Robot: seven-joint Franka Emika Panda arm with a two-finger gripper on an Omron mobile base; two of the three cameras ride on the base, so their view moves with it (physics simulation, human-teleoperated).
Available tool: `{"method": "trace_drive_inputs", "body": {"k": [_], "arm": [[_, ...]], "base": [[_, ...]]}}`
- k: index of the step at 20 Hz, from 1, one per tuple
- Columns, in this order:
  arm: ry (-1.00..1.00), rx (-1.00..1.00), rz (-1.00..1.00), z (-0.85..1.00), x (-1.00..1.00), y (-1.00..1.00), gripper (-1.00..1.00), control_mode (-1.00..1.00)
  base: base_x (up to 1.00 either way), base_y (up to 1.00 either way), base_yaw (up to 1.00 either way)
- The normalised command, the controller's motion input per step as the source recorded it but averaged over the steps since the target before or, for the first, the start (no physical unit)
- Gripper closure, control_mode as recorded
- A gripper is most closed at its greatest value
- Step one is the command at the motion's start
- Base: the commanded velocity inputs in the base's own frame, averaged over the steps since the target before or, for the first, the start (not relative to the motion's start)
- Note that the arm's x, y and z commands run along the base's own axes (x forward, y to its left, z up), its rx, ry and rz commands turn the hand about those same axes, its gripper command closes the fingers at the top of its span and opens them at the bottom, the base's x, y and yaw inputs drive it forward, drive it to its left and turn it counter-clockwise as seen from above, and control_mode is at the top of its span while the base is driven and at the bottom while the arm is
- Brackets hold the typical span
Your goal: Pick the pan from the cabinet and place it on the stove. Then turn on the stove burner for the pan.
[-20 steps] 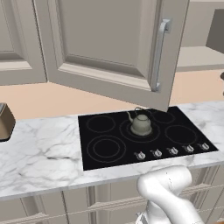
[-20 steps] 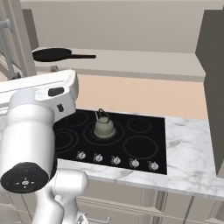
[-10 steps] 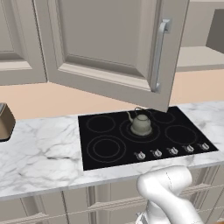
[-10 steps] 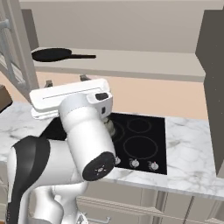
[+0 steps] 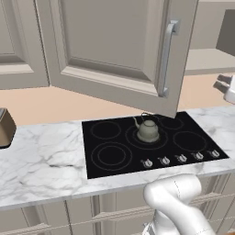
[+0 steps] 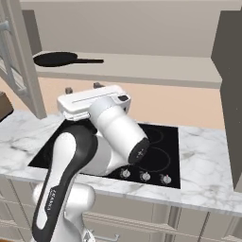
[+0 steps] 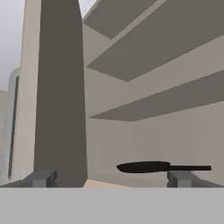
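While one pan (image 6: 56, 58) lies on the cabinet (image 6: 142, 71) shelf, handle pointing right, the tool (image 7: 113, 178) faces it from a distance with its tips wide apart and nothing between them. One grey-green kettle (image 5: 148, 131) stands near the middle of the stove (image 5: 110, 156), which shows five silver knobs (image 5: 181, 158) along its front edge. An open cabinet door (image 5: 119, 50) hangs over the stove's back. A brown box (image 5: 5, 128) sits at the left end of the white marble table (image 5: 41, 165); beige drawers run below.
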Motion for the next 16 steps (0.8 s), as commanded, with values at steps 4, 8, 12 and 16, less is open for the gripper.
{"method": "trace_drive_inputs", "body": {"k": [4,8,12,16], "arm": [[0.09,0.00,0.20,-0.16,0.75,0.36,-1.00,-1.00],[0.06,-0.01,0.17,-0.06,0.52,0.54,-1.00,-1.00],[0.07,-0.03,0.17,-0.04,0.37,0.68,-1.00,-1.00],[0.07,-0.04,0.20,-0.05,0.30,0.70,-1.00,-1.00]], "base": [[0.00,0.00,0.00],[0.00,0.00,0.00],[0.00,0.00,0.00],[0.00,0.00,0.00]]}}
